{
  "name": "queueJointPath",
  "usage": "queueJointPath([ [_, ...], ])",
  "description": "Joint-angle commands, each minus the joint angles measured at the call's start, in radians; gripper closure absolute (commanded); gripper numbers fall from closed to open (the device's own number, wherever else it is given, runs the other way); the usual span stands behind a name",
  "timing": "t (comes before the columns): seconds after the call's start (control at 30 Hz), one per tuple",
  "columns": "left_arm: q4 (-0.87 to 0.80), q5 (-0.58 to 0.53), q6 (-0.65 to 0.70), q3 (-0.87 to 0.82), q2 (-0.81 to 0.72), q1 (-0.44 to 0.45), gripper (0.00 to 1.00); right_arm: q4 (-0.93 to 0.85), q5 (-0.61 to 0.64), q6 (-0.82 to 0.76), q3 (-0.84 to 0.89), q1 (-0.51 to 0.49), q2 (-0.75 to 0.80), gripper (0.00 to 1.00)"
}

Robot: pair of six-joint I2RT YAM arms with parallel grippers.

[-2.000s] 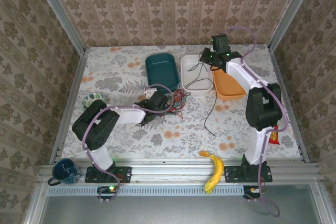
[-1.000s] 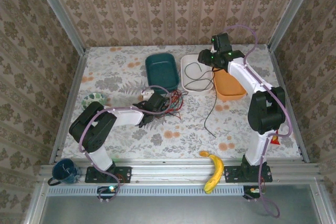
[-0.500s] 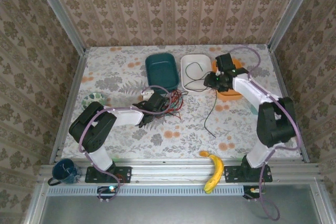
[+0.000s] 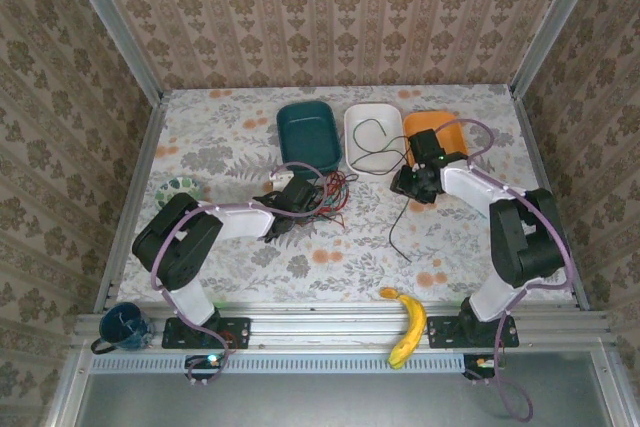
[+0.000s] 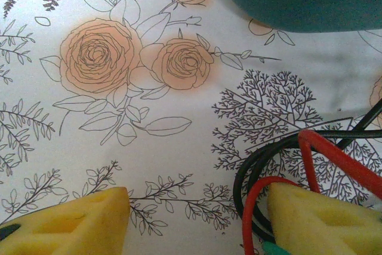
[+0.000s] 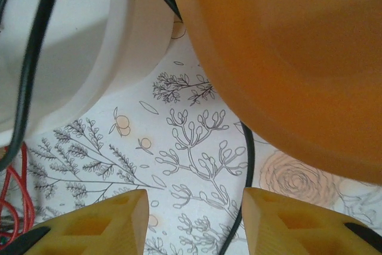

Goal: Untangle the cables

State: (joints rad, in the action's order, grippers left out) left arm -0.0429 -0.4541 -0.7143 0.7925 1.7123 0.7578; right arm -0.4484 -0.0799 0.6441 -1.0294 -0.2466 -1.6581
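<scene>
The right gripper [image 4: 412, 185] hovers low with its jaws parted, astride the black cable [image 6: 247, 153]. The cable runs along the table [image 4: 240, 142] between its fingers, close by one of them, and nothing is pinched. It loops inside the white tray [image 4: 352, 137], drops over the rim beside the orange tray [image 4: 455, 132] and trails toward the near edge, well apart from the tangle [image 4: 328, 192] of red and dark strands at mid-table.

The left gripper [image 5: 191, 225] sits at that tangle, jaws wide and empty. A red cable [image 5: 334, 156] and a black strand [image 5: 239, 177] curl round one pad without being gripped.

The black cable looks mostly freed, so the step in hand seems to be regrasping its loose length. The next move likely calls for closing squarely on the thin wire and lifting it toward the white tray without snagging the rim.
</scene>
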Motion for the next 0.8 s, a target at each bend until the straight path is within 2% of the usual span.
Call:
queueJointPath([
  [0.0, -0.24, -0.003, 0.045, -0.059, 0.043, -0.011, 0.37, 0.032, 0.045, 0.041, 0.02, -0.016, -0.03, 0.55],
  [0.3, -0.232, -0.006, 0.055, -0.06, 0.041, -0.011, 0.37, 0.049, 0.107, 0.056, 0.071, -0.039, -0.029, 0.58],
  [0.77, -0.205, 0.002, 0.053, -0.053, 0.077, -0.012, 0.37, 0.045, 0.162, 0.047, 0.147, -0.04, 0.097, 0.59],
])
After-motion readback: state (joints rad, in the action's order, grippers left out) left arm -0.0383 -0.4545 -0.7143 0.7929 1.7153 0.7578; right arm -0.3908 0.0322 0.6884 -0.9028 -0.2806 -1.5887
